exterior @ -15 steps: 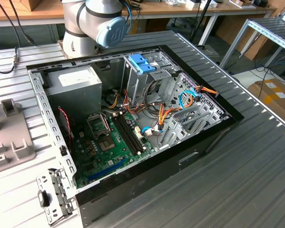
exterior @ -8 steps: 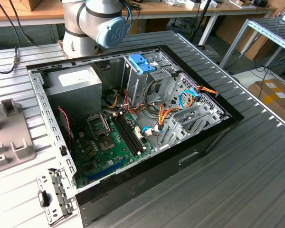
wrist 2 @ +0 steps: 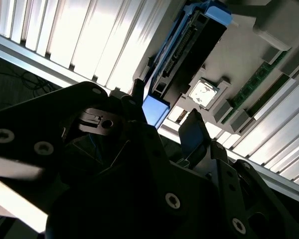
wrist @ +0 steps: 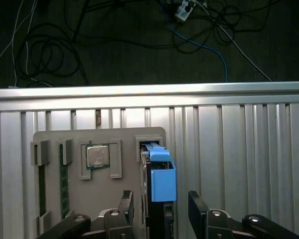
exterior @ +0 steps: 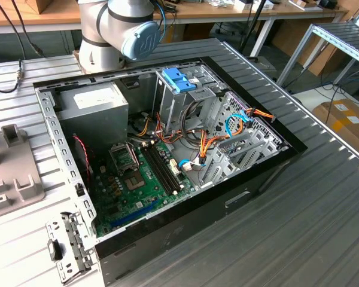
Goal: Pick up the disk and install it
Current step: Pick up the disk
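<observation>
The gripper point(wrist: 160, 195) is hovering with jaws partly open, straddling without touching the disk point(wrist: 161, 174) standing upright in the grey holder point(wrist: 117, 137).

Disk point(wrist 2: 192, 47) end partly behind pincer point(wrist 2: 165, 105)

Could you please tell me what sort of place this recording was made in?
Probably a robotics lab or workshop set up for computer assembly: an open PC case lies on a ribbed metal table next to a robot arm, with workbenches and a cardboard box around.
</observation>
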Action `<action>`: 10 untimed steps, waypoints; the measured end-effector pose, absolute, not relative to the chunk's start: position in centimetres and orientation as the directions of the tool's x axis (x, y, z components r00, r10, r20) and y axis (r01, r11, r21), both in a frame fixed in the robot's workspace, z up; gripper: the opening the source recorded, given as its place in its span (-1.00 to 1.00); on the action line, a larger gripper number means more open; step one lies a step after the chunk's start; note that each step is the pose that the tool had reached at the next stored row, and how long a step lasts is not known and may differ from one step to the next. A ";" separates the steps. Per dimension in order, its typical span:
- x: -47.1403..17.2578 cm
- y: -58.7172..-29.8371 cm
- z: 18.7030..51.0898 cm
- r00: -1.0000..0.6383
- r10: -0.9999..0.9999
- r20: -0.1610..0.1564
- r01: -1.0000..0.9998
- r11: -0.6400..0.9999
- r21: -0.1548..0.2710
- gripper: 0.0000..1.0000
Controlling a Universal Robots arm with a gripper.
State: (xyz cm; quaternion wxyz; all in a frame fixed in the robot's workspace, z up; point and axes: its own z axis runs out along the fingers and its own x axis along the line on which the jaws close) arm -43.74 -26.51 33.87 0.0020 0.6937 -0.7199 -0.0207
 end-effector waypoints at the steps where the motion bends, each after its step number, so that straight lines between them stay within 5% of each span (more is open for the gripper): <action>1: -43.7 -26.5 33.9 -0.038 -0.999 -0.026 -0.999 0.037 0.033 0.11; 10: -43.7 -26.5 33.7 -0.038 -0.999 -0.026 -0.999 0.037 0.033 0.11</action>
